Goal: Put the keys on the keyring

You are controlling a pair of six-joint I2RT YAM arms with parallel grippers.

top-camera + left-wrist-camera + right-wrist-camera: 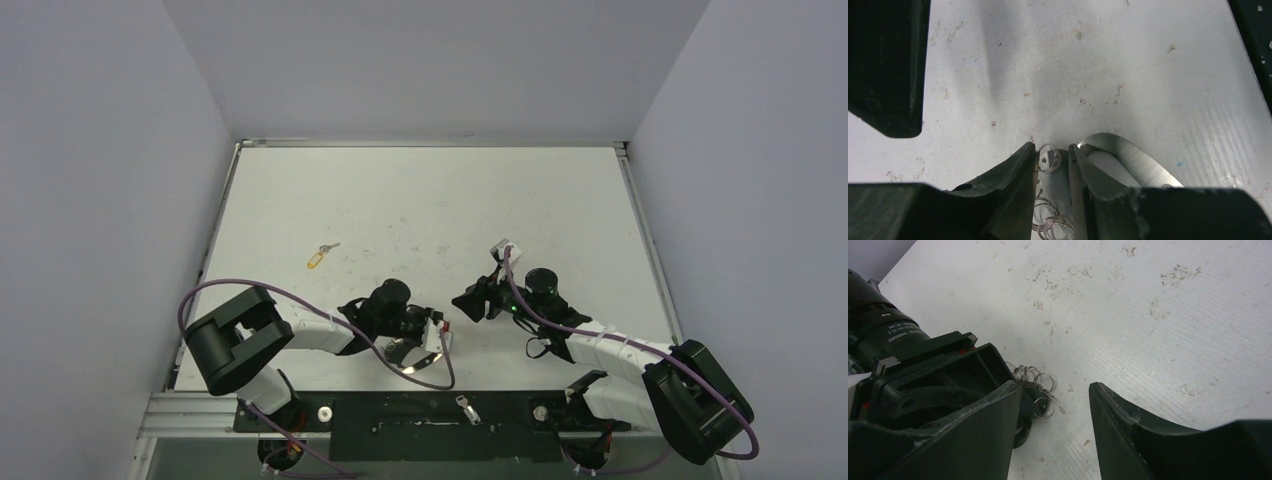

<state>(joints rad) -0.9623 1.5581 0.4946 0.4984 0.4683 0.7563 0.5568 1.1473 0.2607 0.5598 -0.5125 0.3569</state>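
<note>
Silver-grey flat oval metal keyring point(1128, 162) lies on the white table point(450, 200). Its curved band sits against the outer flank of the left gripper's point(1052, 151) finger on the right of the wrist view. The keyring's short chain of small wire rings point(1035, 379) runs up the gap between the two fingers. Those fingers stand narrowly apart, close on either side of the chain. I cannot tell whether they actually pinch it.

The right gripper point(1054, 386) hangs with its fingers spread wide and nothing between them. The chain lies just beyond its finger on the left of its wrist view.

The main risk, as I judge it, is a hold on the loose chain instead of the stiff oval. The oval would then dangle and swing, giving a key no steady opening. The thin rings could also slide out from between the fingers. The right fingers are so near that a careless move might knock the chain or the left gripper.

The small silver key with the yellow oblong tag point(318, 258) lies well apart from both pairs of fingers. It lies flat, so a pinch could skid off it.

- **Keyring:** one.
- **Chain:** one, of at least five overlapping rings.
- **Yellow-tagged key:** one.
- **Small silver piece point(463, 405):** one, on the black base plate point(400, 425), behind both pairs of fingers. It may be a second key but is too small to tell.
- **Black-headed key:** none visible.
- **Grippers:** two.
</note>
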